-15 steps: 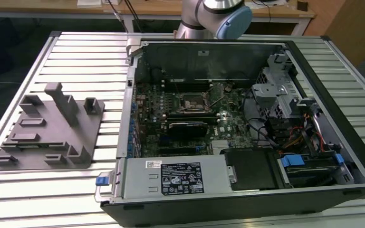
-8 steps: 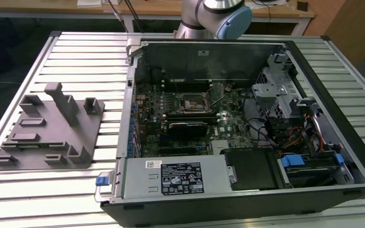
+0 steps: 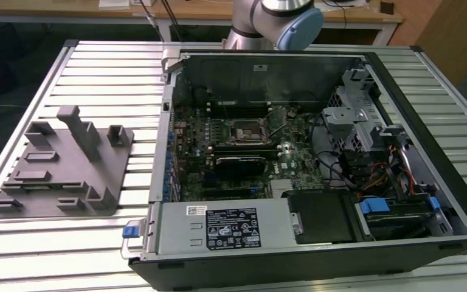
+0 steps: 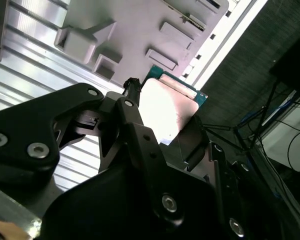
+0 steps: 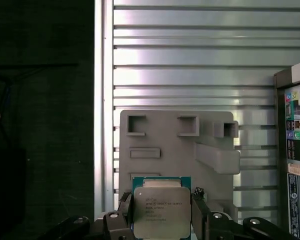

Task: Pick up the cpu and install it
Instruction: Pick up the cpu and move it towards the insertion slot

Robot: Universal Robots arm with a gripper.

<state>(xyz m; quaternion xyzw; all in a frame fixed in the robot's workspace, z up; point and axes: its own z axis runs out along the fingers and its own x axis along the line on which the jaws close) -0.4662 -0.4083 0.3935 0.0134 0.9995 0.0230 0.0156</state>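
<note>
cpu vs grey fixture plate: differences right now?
The cpu has a shiny metal top with a green edge; the fixture plate is matte grey plastic. The cpu is flat; the fixture plate carries raised blocks and recesses. The cpu sits clamped in the pincer; the fixture plate lies on the slatted table. Both are squarish.

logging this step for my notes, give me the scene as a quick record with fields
pincer: shut on the cpu
cpu: held clear of the grey fixture, metal top showing
grey fixture: on the slatted table, at the exterior view's left of the computer case
socket: on the motherboard inside the computer case
</note>
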